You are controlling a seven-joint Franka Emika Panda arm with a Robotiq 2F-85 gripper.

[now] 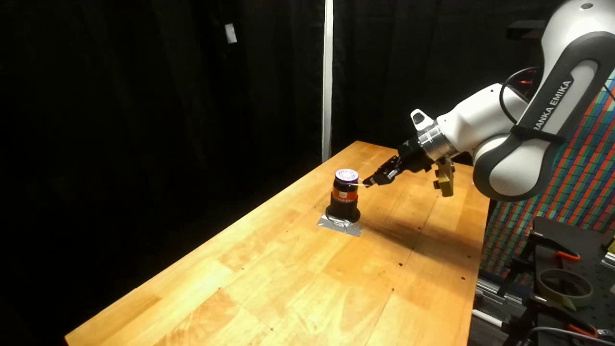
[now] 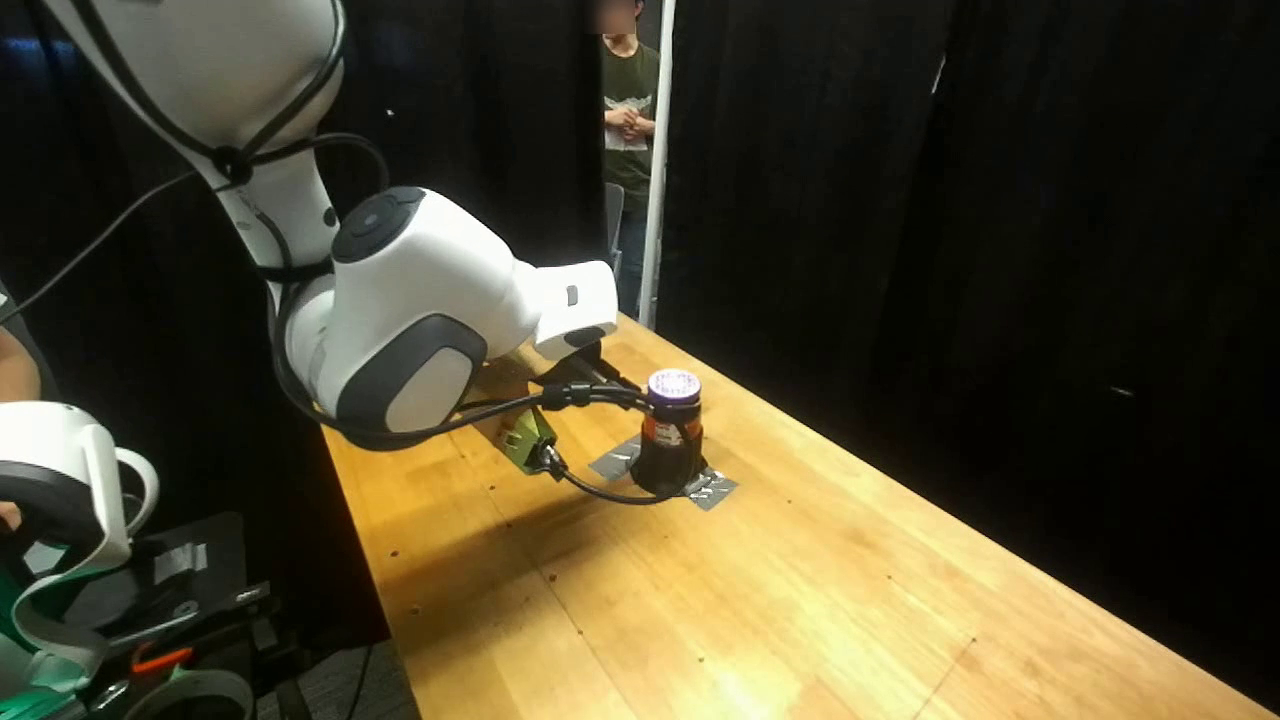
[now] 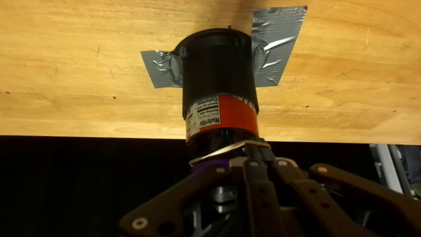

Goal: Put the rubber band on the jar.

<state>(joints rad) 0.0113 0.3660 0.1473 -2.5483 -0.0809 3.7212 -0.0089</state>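
1. Evidently caught the placing step in hand: saw the rubber band (image 3: 227,149) crossing the jar (image 1: 345,194) just beneath the purple lid (image 1: 347,176) and running to the jaws.
2. Found the jaws drawn together at the tips, seemingly with the rubber band pinched between, and saw nothing else held.
3. Noted the jar upright in a black holder (image 3: 218,69), fixed to the wooden surface (image 1: 298,288) with grey tape (image 3: 278,46).
4. Could not follow the rubber band behind the jar, so could not confirm a full loop; guessed at one, hooked round the neck (image 3: 210,144).
5. Seemed to call next for easing the held end in against the neck, keeping the loop level below the lid, then parting the jaws and backing away. Risked, by the same guess, a snap up over the lid on letting go too high.
6. Turned to the surface: saw pale boards, small dark holes (image 1: 400,264) and a long shadow (image 1: 413,240) reaching out from near the holder.
7. Looked round the room: saw black curtains (image 1: 144,120) and a white pole (image 1: 327,81) in both exterior views. In an exterior view, spotted a person (image 2: 628,80) in a dark shirt beside the pole; in an exterior view, made out a roll of tape (image 1: 582,299) on a dark stand (image 1: 567,230), near a panel of coloured blocks (image 1: 574,178).
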